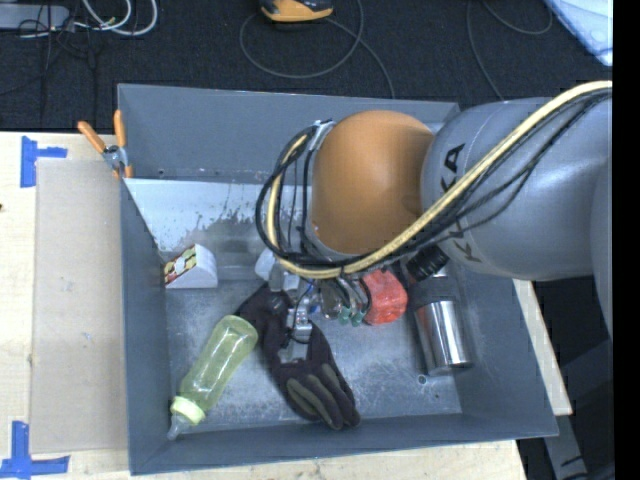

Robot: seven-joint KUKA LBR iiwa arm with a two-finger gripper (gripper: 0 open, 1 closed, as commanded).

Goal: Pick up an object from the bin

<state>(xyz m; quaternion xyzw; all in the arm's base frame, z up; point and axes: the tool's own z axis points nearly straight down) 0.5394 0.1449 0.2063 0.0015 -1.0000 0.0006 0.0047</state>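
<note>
Gripper low at frame centre, over black glove | jaws: open or closed cannot be told | neighbours: green bottle lower left, red lump right | advice: descend straight, pinch a raised glove fold, keep off bottle

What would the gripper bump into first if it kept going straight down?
Probably the black glove, which lies right beneath the gripper. From this view I cannot tell how far above the glove it is.
</note>
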